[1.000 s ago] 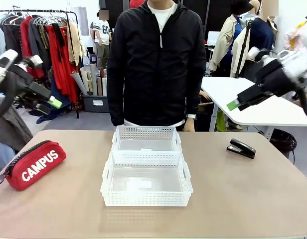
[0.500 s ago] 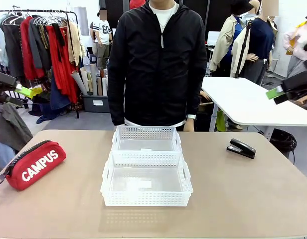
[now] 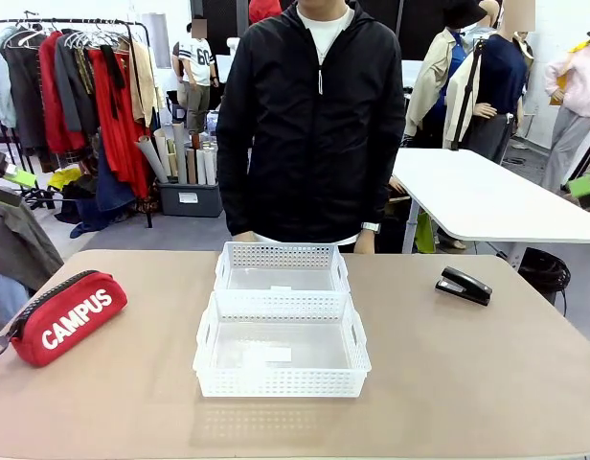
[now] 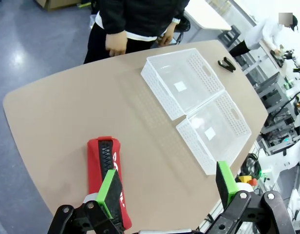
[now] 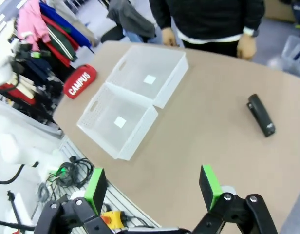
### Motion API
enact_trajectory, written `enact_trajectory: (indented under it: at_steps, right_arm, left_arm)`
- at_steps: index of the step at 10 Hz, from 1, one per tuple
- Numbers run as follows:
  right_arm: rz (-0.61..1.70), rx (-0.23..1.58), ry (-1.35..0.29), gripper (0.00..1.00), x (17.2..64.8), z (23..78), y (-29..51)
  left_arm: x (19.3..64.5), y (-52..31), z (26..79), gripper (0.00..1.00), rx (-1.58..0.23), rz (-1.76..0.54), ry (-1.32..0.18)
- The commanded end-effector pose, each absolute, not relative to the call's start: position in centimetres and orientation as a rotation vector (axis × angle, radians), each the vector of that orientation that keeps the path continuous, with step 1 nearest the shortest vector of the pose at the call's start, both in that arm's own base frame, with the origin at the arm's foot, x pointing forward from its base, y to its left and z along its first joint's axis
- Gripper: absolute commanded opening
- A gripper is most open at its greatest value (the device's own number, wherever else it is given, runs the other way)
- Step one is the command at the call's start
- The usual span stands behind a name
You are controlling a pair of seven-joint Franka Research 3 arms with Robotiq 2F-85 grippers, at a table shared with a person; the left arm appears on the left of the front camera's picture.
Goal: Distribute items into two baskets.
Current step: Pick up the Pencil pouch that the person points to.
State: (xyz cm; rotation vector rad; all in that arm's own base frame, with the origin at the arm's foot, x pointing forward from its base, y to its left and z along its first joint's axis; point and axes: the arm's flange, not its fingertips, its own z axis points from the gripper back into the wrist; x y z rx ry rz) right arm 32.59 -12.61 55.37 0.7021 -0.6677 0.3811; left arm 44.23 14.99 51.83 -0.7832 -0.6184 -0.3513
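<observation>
Front view: red pouch [image 3: 67,317] lies at the left of the table [image 3: 467,383], black stapler [image 3: 464,286] far right. Near basket [image 3: 281,347] and far basket [image 3: 281,266] sit touching between them (a white label inside each). A person [image 3: 319,125] stands behind the far basket. Left gripper [image 4: 168,184] hangs over the pouch, jaws spread, unladen; right gripper [image 5: 152,186] likewise spread, holding nothing.

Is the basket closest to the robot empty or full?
Empty. The near basket shows just a white label inside; pouch and stapler lie outside on the table.
</observation>
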Motion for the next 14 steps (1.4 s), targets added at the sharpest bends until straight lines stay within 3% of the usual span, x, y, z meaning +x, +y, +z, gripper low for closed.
enact_trajectory:
  at_steps: [1,8,9,14]
  right_arm:
    - [0.409,0.695,-0.671,1.0,32.0,53.3,-13.6]
    - [0.44,0.741,-0.696,1.0,30.9,51.7,-15.2]
    - [0.408,0.715,-0.674,1.0,31.0,51.7,-15.3]
    - [0.408,0.715,-0.674,1.0,31.0,51.7,-15.3]
  left_arm:
    - [44.3,15.6,50.9,1.0,-0.797,-0.401,-0.646]
    - [42.7,17.0,50.9,1.0,-0.832,-0.399,-0.711]
    - [43.2,17.3,50.8,1.0,-0.788,-0.388,-0.651]
    - [43.2,17.3,50.8,1.0,-0.788,-0.388,-0.651]
